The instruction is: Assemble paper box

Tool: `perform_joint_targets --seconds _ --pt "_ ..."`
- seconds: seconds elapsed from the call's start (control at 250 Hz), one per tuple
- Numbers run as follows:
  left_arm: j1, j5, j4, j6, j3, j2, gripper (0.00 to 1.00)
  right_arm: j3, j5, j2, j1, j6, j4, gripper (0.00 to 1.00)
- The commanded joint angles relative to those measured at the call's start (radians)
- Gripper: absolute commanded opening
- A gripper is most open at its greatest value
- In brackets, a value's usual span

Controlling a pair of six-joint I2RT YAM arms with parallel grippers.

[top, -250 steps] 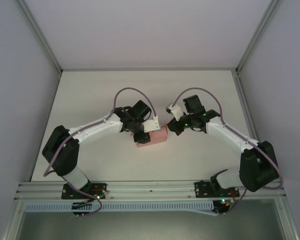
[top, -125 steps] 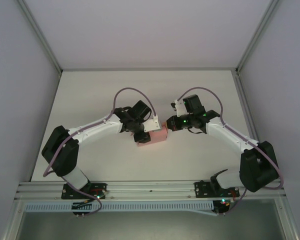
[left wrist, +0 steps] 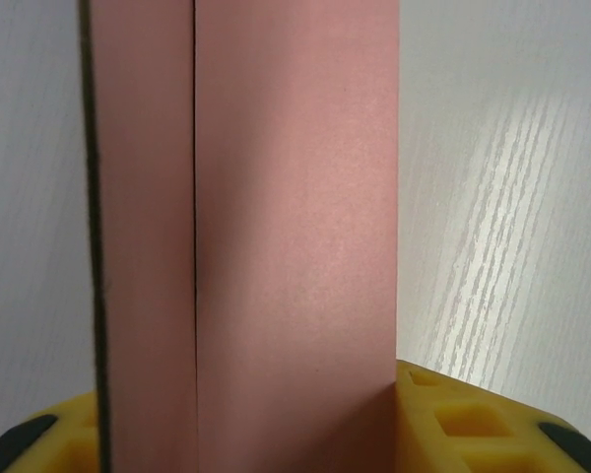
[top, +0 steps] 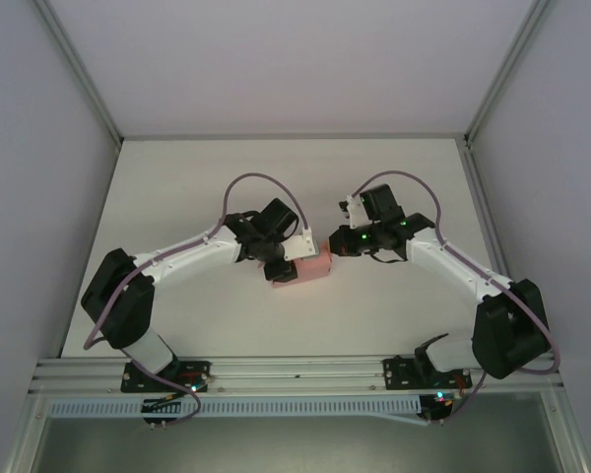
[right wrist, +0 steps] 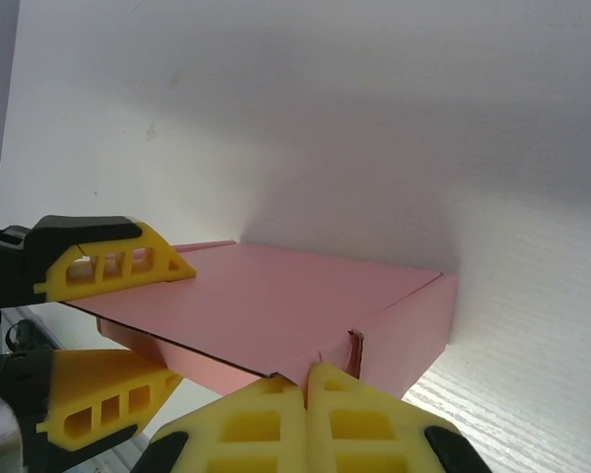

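Note:
The paper box [top: 313, 268] is a small flat pale-pink box held just off the table's middle. My left gripper [top: 282, 269] is part open around its left end. In the left wrist view the box [left wrist: 295, 246] stands between the yellow fingers [left wrist: 473, 424], with a seam down its left side. My right gripper [top: 333, 243] is at the box's right end. In the right wrist view its fingertips [right wrist: 305, 394] are shut together, against the near edge of the box [right wrist: 295, 301] beside a tucked corner. The left gripper's fingers [right wrist: 113, 258] hold the far end from either side.
White table [top: 177, 197] lies all around the box. Metal frame posts [top: 79, 69] and pale walls bound it left, right and back. A rail [top: 295, 370] runs along the near edge by the arm bases.
My right gripper has turned at the box's right end. The left gripper has kept its hold, with the box barely moved.

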Motion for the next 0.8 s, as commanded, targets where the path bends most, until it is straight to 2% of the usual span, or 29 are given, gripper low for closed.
perform_joint_targets --seconds 0.0,0.291,0.479,0.795 --pt "0.010 -0.052 0.001 -0.002 -0.022 -0.010 0.41 -0.063 0.011 -0.054 0.012 -0.069 0.051 0.00" --pt "0.014 -0.052 0.022 0.003 -0.021 0.000 0.41 -0.198 0.185 -0.099 0.070 -0.152 0.186 0.00" --pt "0.026 -0.052 0.025 0.013 -0.013 0.005 0.41 -0.242 0.424 -0.108 0.179 -0.222 0.218 0.00" --pt "0.045 -0.044 0.045 0.000 -0.008 -0.006 0.47 -0.287 0.564 -0.132 0.251 -0.185 0.270 0.00"
